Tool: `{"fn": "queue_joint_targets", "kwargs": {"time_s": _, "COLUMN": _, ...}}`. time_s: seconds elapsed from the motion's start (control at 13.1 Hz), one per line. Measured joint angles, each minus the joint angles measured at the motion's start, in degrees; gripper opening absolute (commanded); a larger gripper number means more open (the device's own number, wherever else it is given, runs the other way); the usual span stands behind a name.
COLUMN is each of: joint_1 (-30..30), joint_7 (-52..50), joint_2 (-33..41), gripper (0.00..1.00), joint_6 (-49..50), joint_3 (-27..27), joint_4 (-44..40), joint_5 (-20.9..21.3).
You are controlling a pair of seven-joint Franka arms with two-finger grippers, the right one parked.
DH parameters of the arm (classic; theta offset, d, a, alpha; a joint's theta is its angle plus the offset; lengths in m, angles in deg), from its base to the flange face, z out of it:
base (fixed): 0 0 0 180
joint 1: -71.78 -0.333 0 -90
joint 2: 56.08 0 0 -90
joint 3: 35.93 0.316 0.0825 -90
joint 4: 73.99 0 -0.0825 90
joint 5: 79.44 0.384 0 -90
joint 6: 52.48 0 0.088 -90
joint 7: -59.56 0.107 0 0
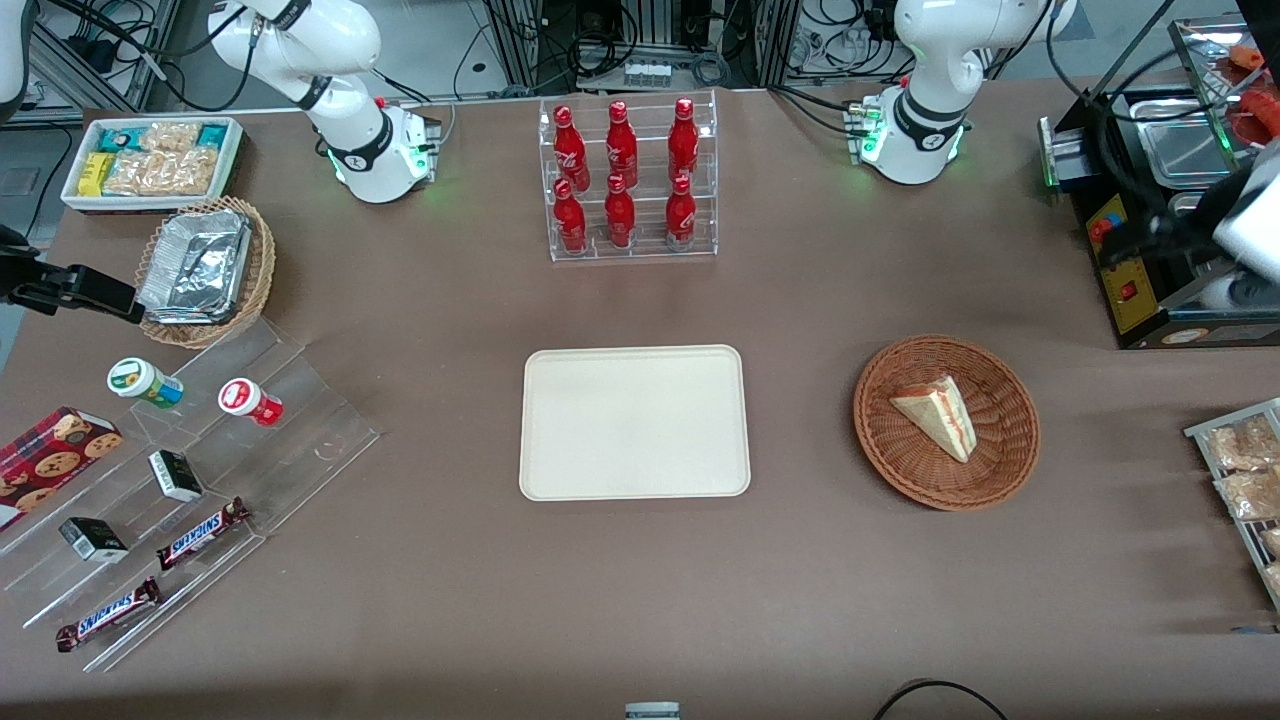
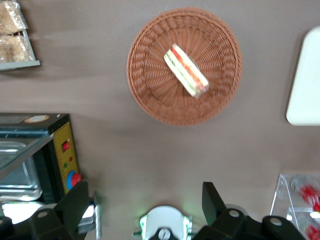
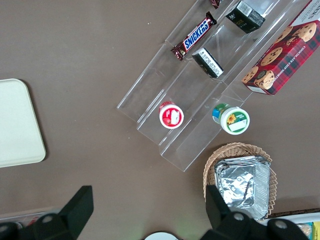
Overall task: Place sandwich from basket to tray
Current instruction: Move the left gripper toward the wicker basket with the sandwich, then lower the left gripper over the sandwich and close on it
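Note:
The sandwich [image 1: 937,413], a pale bread wedge with red and green filling along its cut edge [image 2: 186,70], lies in the round reddish-brown wicker basket [image 1: 900,470] [image 2: 150,92]. The cream-white tray [image 1: 634,421] lies flat beside the basket, toward the parked arm's end, with nothing on it; one rounded corner of the tray [image 2: 306,85] shows in the left wrist view. My gripper [image 2: 146,202] hangs open and holds nothing. It is high above the table, well apart from the basket. In the front view the gripper [image 1: 1225,250] is over the black appliance at the working arm's end.
A black appliance with metal pans [image 1: 1150,230] stands at the working arm's end, with a rack of snack packets [image 1: 1245,470] nearer the camera. A clear rack of red bottles [image 1: 628,180] stands farther back than the tray. An acrylic step shelf [image 1: 190,480] of snacks, a tan basket [image 1: 258,281] and a white bin [image 1: 150,160] sit toward the parked arm's end.

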Motion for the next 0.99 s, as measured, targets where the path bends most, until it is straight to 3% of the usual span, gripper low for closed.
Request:
{"fn": "queue_joint_targets", "kwargs": {"time_s": 0.46, "joint_1": 0.5, "joint_7": -18.5, "joint_2": -1.8, "gripper": 1.00, "joint_6": -25.8, "joint_3": 0.0, "joint_4": 19.8, "joint_5": 0.0}}
{"fn": "queue_joint_targets", "kwargs": {"time_s": 0.76, "joint_1": 4.5, "joint_7": -36.7, "joint_2": -2.4, "gripper": 1.00, "joint_6": -44.2, "joint_3": -0.2, "joint_4": 32.0, "joint_5": 0.0}}
{"fn": "queue_joint_targets", "kwargs": {"time_s": 0.99, "joint_1": 8.0, "joint_7": -44.2, "joint_2": -4.0, "gripper": 1.00, "joint_6": -51.4, "joint_3": -0.3, "joint_4": 36.5, "joint_5": 0.0}}
